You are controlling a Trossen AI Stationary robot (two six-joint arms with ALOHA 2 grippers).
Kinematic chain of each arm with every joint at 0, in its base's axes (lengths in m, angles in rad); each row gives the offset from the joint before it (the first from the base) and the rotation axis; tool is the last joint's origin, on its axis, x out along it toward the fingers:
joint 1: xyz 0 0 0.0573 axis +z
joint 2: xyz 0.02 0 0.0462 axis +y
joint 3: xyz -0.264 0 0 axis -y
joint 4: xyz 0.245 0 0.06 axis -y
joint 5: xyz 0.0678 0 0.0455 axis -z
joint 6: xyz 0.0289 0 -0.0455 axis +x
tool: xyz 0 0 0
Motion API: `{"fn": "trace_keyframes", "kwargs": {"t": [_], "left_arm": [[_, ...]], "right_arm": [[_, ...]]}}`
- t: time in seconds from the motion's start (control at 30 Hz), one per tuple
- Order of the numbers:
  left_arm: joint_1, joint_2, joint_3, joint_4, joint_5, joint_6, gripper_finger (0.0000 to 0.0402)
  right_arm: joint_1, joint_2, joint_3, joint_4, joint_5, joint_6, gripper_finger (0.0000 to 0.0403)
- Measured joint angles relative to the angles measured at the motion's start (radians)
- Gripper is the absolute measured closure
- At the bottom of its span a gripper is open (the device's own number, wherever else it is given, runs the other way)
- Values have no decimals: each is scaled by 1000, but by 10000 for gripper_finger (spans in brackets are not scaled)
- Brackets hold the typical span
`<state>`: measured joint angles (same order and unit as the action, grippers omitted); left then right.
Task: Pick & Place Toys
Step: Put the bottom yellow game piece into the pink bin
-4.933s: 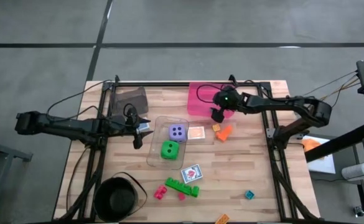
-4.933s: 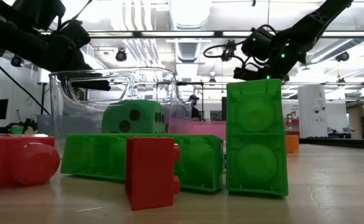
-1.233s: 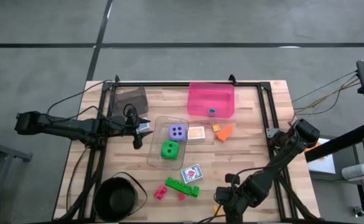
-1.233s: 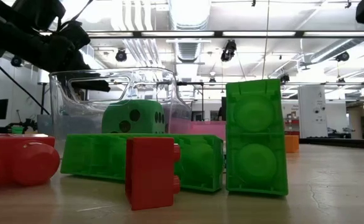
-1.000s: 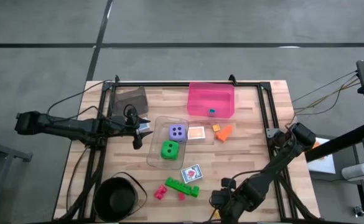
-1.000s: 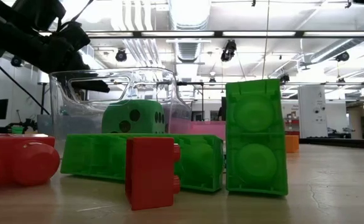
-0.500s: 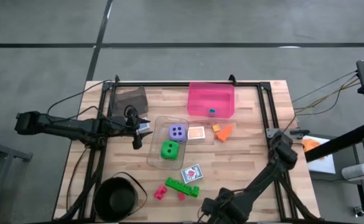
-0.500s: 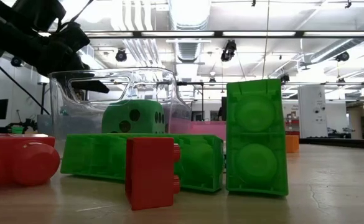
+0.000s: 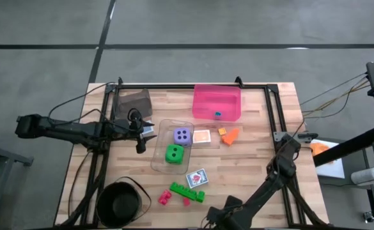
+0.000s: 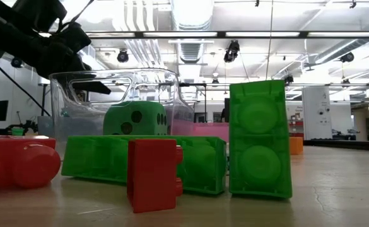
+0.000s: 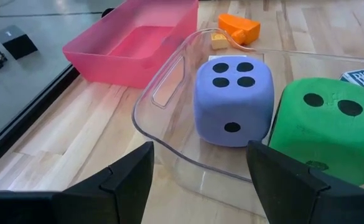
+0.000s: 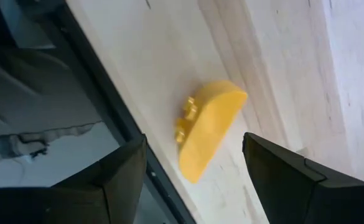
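An orange brick (image 12: pixel 205 129) lies flat on the wood at the table's near edge. My right gripper (image 12: pixel 194 140) points down over it, open, one finger on either side and neither touching; in the high view my right gripper (image 9: pixel 217 220) covers the brick. My left gripper (image 11: pixel 197 149) waits open at the left rim of the clear bin (image 9: pixel 163 130), which holds a purple die (image 9: pixel 182 135) and a green die (image 9: pixel 174 153). On the table lie two picture cards (image 9: pixel 197 177), a green brick (image 9: pixel 187 192), pink bricks (image 9: pixel 165 197) and orange pieces (image 9: pixel 229 134).
The pink bin (image 9: pixel 206 96) at the far side holds a small teal brick (image 9: pixel 217 115). A grey bin (image 9: pixel 132 100) stands at the far left and a black round bowl (image 9: pixel 119 203) at the near left. A dark frame rail (image 12: pixel 101 124) runs along the table edge beside the orange brick.
My right gripper has gone from the pink bin to the table's near edge and sunk lower, its wrist turning as it went. It now stands over the orange brick.
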<state>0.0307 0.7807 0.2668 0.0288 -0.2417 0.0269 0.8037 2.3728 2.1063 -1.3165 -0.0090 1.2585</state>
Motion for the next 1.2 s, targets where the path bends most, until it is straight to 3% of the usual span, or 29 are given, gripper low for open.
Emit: {"fn": "trace_keyframes", "kwargs": {"t": [1.03,1.2], "left_arm": [[0,0,0,-4,0,-16,144],[0,0,0,-4,0,-19,144]], "right_arm": [[5,9,-127,109,39,-48,139],[4,9,-129,117,39,-48,179]]}}
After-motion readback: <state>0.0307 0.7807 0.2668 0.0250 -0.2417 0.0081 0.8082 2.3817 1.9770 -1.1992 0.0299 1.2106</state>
